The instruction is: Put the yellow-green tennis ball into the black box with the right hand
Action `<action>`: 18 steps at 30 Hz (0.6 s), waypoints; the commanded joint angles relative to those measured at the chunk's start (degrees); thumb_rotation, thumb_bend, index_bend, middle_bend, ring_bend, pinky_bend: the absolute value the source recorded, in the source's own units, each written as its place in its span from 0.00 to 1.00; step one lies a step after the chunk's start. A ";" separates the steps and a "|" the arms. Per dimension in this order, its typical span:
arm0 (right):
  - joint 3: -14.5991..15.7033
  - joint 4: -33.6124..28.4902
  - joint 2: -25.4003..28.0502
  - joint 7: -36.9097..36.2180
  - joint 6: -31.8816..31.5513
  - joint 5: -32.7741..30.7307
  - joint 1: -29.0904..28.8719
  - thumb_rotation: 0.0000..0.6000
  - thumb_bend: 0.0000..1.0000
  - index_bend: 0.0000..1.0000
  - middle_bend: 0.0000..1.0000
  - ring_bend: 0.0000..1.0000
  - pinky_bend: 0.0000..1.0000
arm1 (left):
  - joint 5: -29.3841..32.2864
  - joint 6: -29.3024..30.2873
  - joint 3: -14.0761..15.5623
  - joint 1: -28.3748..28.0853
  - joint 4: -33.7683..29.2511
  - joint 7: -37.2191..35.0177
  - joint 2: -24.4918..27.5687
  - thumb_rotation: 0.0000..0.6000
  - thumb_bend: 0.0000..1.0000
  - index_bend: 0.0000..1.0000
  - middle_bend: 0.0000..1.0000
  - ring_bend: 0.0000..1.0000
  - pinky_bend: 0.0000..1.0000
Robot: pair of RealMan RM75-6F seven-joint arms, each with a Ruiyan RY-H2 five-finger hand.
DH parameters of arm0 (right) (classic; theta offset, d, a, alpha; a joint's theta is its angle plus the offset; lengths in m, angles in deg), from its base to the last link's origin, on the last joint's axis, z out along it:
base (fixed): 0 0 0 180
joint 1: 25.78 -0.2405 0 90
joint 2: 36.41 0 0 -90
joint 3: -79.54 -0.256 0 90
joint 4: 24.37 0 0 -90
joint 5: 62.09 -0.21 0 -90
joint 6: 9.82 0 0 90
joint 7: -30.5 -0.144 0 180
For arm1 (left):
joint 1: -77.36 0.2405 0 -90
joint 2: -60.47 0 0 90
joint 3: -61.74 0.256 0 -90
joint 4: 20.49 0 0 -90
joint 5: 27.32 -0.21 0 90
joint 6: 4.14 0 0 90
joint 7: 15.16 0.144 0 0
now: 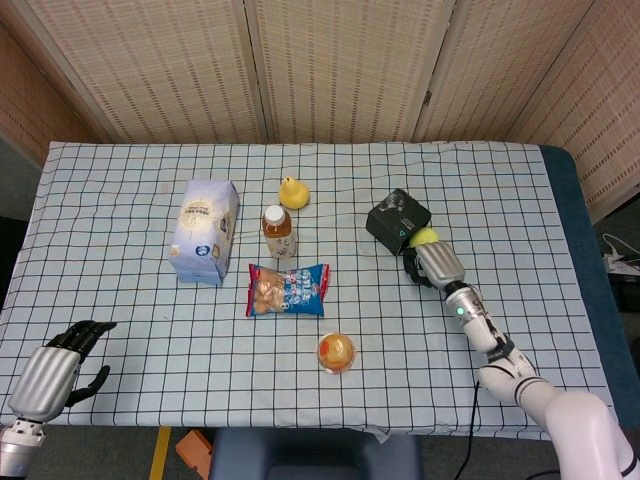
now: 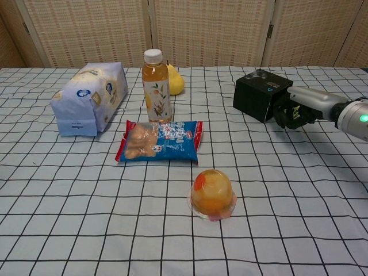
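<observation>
The yellow-green tennis ball shows at the tip of my right hand, whose dark fingers curl around it. Ball and hand lie low over the table, right against the near right side of the black box. In the chest view my right hand presses close to the black box and its fingers hide the ball. The box's opening cannot be made out. My left hand hovers at the table's near left corner, fingers apart and holding nothing.
A blue-white bag, a tea bottle and a yellow toy stand left of the box. A snack packet and a jelly cup lie nearer the front. The checked cloth spreads to the right of the box.
</observation>
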 commanded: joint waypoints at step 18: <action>-0.22 -6.54 5.72 10.18 -2.48 -1.95 2.63 1.00 0.25 0.67 0.59 0.61 0.88 | -0.46 0.29 0.13 0.07 -0.24 0.19 0.08 1.00 0.38 0.19 0.24 0.18 0.38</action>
